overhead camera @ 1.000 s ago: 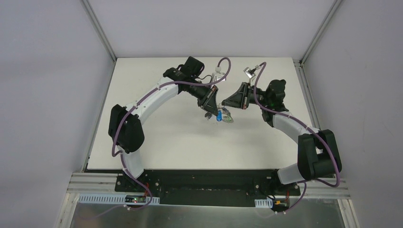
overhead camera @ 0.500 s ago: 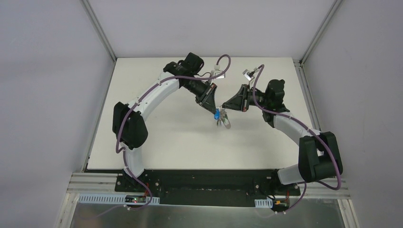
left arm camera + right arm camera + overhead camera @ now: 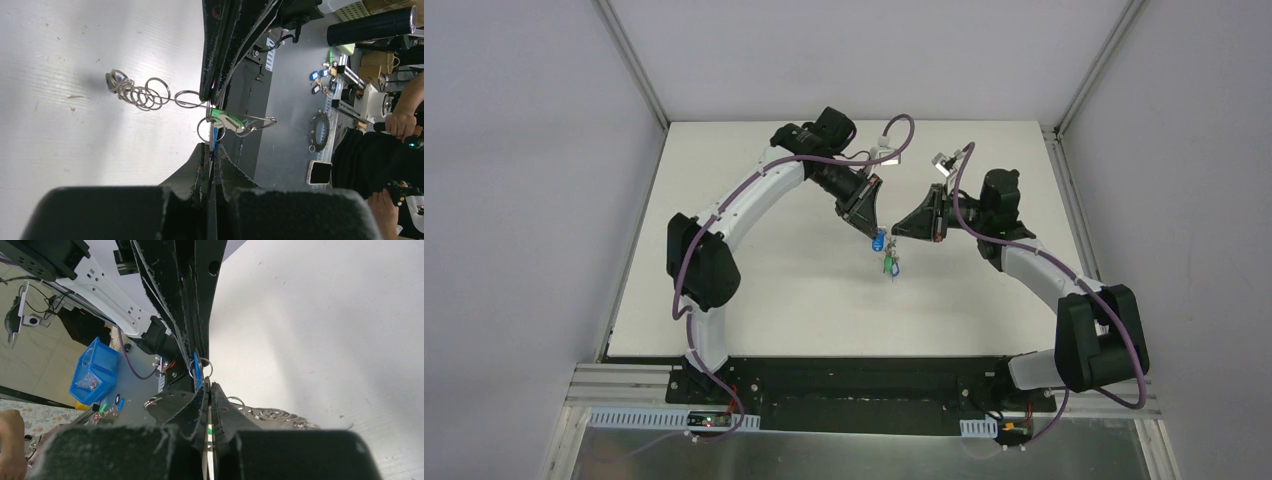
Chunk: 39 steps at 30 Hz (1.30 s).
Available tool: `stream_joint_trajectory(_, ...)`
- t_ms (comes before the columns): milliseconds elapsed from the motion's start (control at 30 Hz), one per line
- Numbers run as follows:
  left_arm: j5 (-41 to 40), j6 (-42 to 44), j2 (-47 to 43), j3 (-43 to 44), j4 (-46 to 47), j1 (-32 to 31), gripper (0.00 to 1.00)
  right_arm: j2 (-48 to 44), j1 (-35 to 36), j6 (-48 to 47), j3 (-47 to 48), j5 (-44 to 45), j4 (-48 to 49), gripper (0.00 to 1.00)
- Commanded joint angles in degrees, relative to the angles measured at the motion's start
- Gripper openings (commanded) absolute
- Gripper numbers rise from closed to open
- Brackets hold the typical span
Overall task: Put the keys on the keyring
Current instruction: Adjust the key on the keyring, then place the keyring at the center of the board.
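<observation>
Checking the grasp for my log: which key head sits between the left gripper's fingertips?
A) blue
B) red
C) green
A: the left wrist view shows the left gripper shut on the blue key, with the green key outside its fingers, among the rings of the keyring.
</observation>
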Motion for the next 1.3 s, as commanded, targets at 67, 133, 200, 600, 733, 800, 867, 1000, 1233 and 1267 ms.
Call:
stream_joint_trajectory(67, -0.86, 3.06, 1.24, 3.90, -4.28, 0.81, 0.00, -2.22, 0.44, -6.19, 1.05, 0.40, -5.46, 0.19)
stream_joint_trajectory(133, -1.66, 3.53, 2.41, 4.77, -4.82, 1.41, 0.00, -2.72, 0.32, -7.60, 1.42, 1.23, -7.34, 0.30)
stream_joint_trajectory(200, -2.45, 4.72, 3.62, 5.40, -6.23, 2.20, 0.00, -3.45, -0.17, -8.90, 1.88, 1.71, -9.23, 0.37)
stream_joint_trajectory(600, -16.52, 15.38, 6.26, -3.44, -15.44, 5.85, 0.00, -5.61, -3.86, -15.69, 2.62, 2.57, -18.23, 0.49)
stream_joint_trajectory(733, -19.86, 15.92, 6.64, -8.92, -15.32, 5.85, 0.00, -5.39, -4.21, -18.16, 2.73, 2.98, -20.13, 0.50)
stream_joint_trajectory(800, -21.27, 15.81, 6.68, -11.12, -15.10, 5.85, 0.00, -5.44, -4.39, -18.78, 2.75, 3.13, -20.82, 0.50)
stream_joint_trajectory(867, -22.47, 15.51, 6.51, -13.21, -14.85, 5.85, 0.00, -5.61, -4.54, -19.92, 2.82, 3.28, -22.02, 0.50)
stream_joint_trajectory(1000, -24.07, 14.74, 6.48, -16.36, -14.52, 5.85, 0.00, -5.72, -5.17, -20.75, 2.75, 3.68, -22.74, 0.50)
stream_joint_trajectory(1233, -27.46, 13.27, 7.95, -19.63, -13.76, 5.85, 0.00, -6.00, -5.71, -21.01, 2.52, 3.95, -22.72, 0.50)
stream_joint_trajectory(1267, -28.13, 13.03, 8.18, -20.14, -13.61, 5.85, 0.00, -6.11, -5.81, -21.00, 2.48, 3.94, -22.69, 0.50)
